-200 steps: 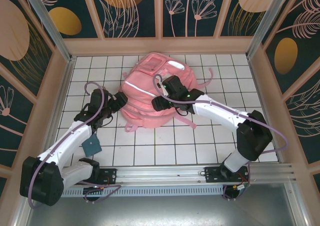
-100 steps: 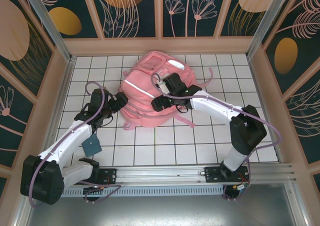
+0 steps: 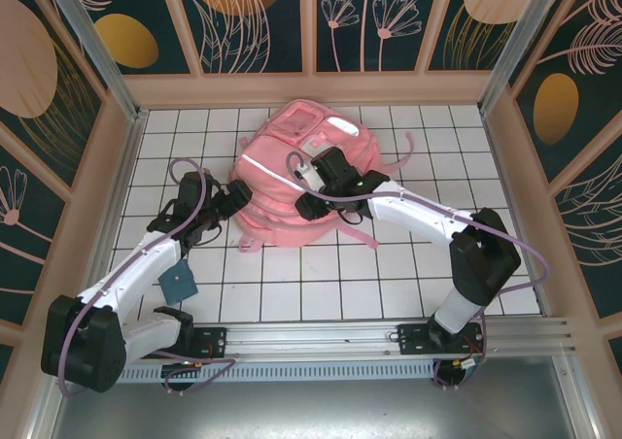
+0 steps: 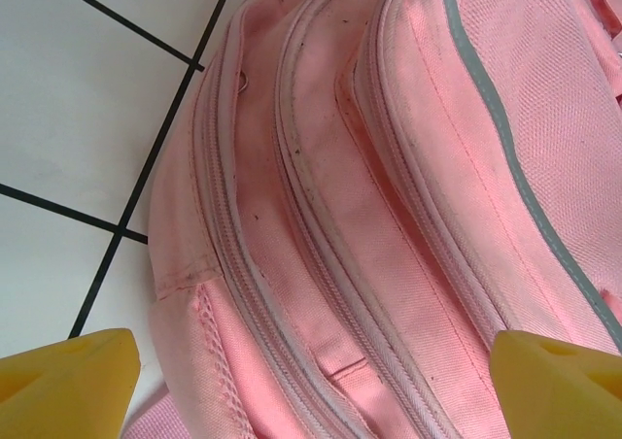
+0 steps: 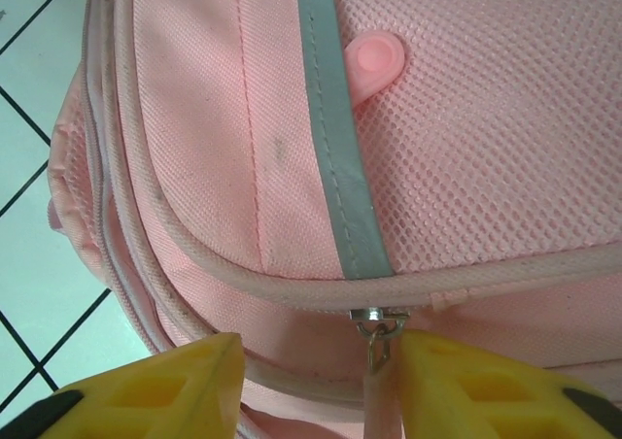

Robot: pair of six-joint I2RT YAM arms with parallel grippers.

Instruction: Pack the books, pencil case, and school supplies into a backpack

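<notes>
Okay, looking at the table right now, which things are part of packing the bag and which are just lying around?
Part of the job: pink backpack; its zipper pull, between the fingers of the right end effector; left end effector, open beside the bag.
Lying about: small teal item by the left arm, too small to identify.

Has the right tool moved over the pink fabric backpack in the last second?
Yes: the right tool edged slightly left across the pink fabric backpack.
</notes>
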